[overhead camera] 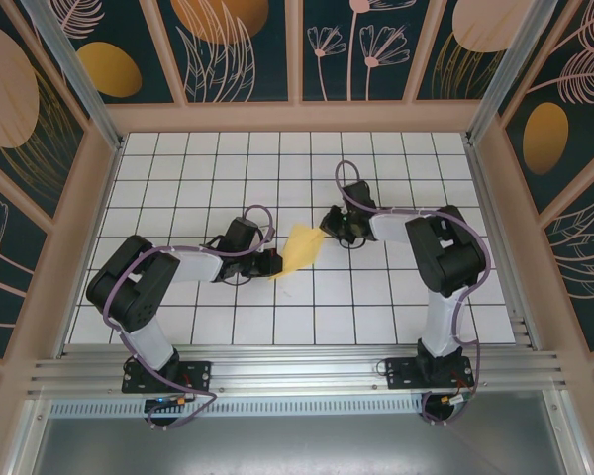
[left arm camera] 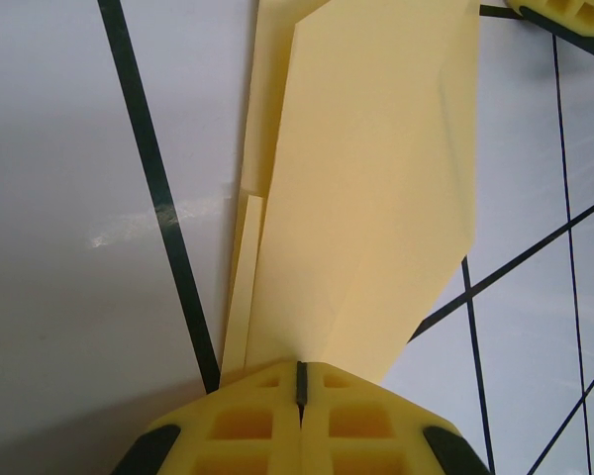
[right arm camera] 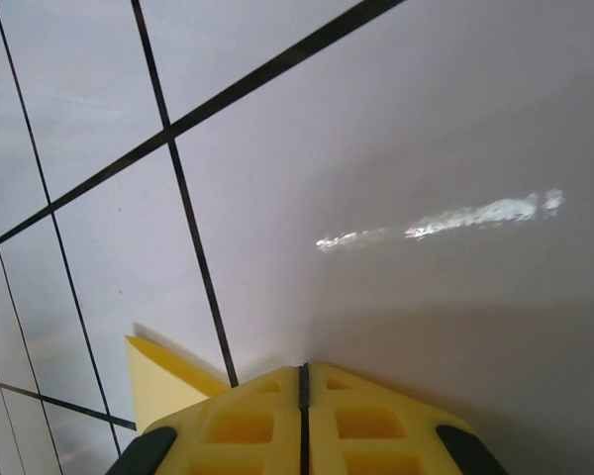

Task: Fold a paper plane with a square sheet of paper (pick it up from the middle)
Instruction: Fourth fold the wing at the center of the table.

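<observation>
Bolted at the counter's near edge, the left arm and right arm reach inward. The folded yellow paper stretches between the left hand and right hand.

Left wrist view: the left hand is clenched on the yellow paper's narrow end.

Right wrist view: the right hand is clenched, with a corner of the yellow paper peeking out just beside it.

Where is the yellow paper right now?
Overhead view: the folded yellow paper is central, one end pinched by the left gripper, the other near the right gripper.
</observation>
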`<state>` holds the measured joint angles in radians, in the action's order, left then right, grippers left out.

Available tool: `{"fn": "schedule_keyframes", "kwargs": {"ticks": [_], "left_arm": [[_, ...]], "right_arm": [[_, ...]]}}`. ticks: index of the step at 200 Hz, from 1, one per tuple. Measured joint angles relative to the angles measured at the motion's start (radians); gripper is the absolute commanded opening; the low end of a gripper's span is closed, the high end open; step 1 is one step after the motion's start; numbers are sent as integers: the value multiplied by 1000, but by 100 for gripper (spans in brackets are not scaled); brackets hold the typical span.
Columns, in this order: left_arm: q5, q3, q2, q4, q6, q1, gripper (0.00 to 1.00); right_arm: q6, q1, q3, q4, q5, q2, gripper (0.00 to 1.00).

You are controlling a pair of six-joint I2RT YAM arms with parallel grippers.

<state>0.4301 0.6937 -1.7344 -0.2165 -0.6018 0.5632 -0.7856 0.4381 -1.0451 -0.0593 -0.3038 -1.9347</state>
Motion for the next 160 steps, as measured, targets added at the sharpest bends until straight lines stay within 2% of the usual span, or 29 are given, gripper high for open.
{"fn": "schedule_keyframes", "kwargs": {"ticks": [46,75,113,136,160], "left_arm": [[0,0,0,0,0,0,0],[1,0,1,0,0,0,0],[2,0,1,0,0,0,0],[3,3,1,5,0,0,0],[3,6,1,11,0,0,0]], "right_arm": [[22,-18,-20,42,21,3,12],[23,-9,-10,41,14,60,13],[21,84,-4,-29,-37,101,12],[13,142,-3,-51,-45,67,11],[6,150,8,-64,-42,15,11]]}}
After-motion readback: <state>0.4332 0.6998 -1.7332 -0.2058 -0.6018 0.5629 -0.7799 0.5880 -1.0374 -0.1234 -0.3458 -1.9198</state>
